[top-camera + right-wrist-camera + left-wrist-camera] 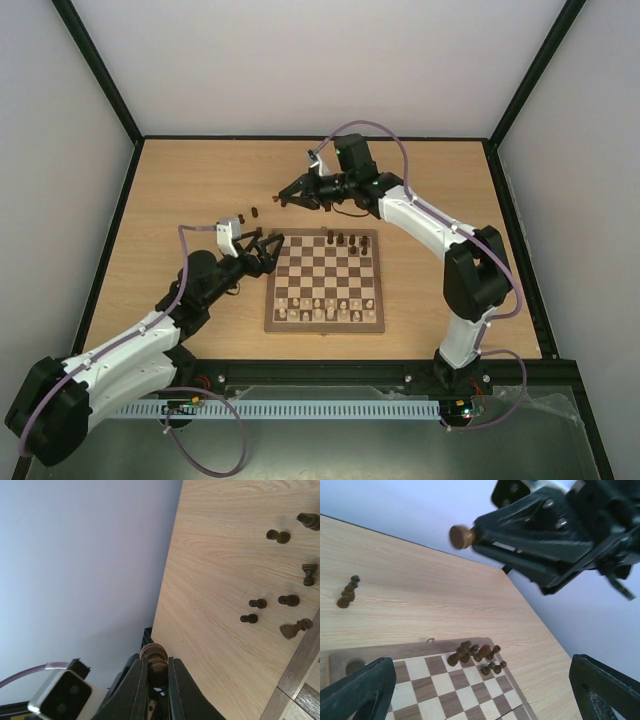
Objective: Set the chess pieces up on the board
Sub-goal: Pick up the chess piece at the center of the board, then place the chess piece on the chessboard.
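Note:
The board [327, 276] lies at mid-table. Several dark chess pieces [348, 240] stand bunched on its far right squares, also seen in the left wrist view [474, 652]. More dark pieces [247, 214] lie loose on the table beyond the board's far left corner, and show in the right wrist view [269, 602]. My right gripper [278, 200] hovers above them, shut on a dark round-headed piece [155, 659]. That held piece [461, 536] hangs high in the left wrist view. My left gripper [271, 250] stands open and empty at the board's far left corner.
Pale pieces [325, 308] fill the board's two near rows. A loose dark pair [347, 592] stands on the table left of the board. A black frame [310, 137] and white walls enclose the tabletop. The right arm [430, 225] arches over the board's far right side.

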`<action>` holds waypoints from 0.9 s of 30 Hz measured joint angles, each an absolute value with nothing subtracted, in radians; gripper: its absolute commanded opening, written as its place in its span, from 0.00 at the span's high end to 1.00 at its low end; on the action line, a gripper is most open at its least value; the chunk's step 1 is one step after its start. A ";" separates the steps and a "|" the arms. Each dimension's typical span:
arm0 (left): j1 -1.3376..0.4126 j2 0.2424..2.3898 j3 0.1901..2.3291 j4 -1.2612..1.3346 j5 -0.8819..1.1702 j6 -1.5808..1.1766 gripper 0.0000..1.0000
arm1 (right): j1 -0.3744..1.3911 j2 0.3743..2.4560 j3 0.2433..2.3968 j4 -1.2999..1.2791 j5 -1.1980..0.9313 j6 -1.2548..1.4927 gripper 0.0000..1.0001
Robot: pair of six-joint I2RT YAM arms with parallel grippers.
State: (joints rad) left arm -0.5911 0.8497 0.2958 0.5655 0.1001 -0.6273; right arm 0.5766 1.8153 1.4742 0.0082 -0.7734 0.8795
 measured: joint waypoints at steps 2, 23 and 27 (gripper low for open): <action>-0.601 0.864 0.296 0.564 0.067 -0.618 0.02 | 0.577 1.802 1.474 0.008 -0.773 0.875 0.92; -0.542 0.746 0.501 0.004 -0.308 -0.659 0.01 | 0.651 1.831 1.580 -0.337 -0.314 0.539 0.89; -0.478 0.736 0.515 -0.125 -0.344 -0.691 0.01 | 0.718 1.824 1.580 -0.425 -0.156 0.475 0.89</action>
